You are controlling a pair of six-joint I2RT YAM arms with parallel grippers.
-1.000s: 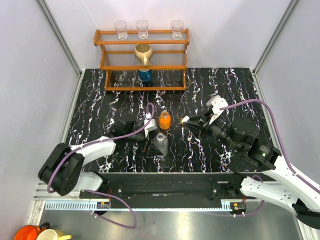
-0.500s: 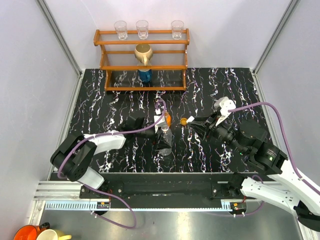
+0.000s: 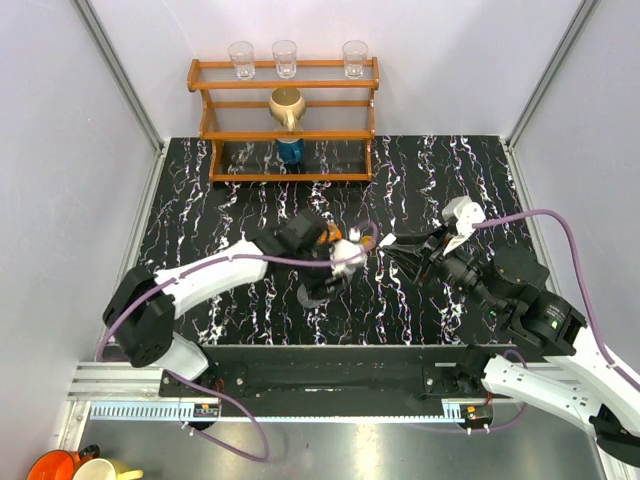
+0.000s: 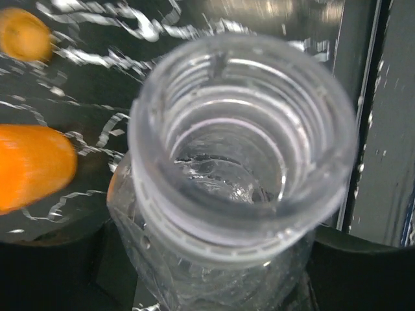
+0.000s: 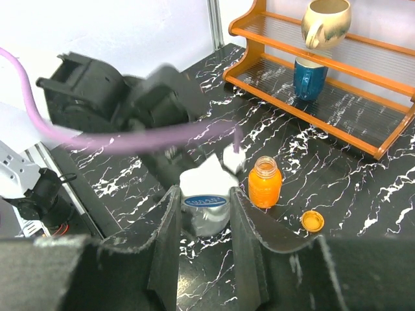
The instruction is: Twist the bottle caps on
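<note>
Left arm (image 3: 215, 272): extended from the left toward the clear bottle (image 4: 246, 249), wrist bent down. Left pincer (image 4: 214, 275): clamped on the bottle's body, below the neck.

Right arm (image 3: 520, 295): extended from the bottle's right. Right pincer (image 5: 205, 202): gripping the white cap (image 5: 205, 188), near the bottle.

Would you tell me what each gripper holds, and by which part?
The left gripper holds the clear bottle by its body; the right gripper, the white cap by its sides.

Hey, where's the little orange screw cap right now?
In the right wrist view, the small round orange screw cap lies flat on the black marbled table, just right of the open orange bottle and not touching it.
</note>
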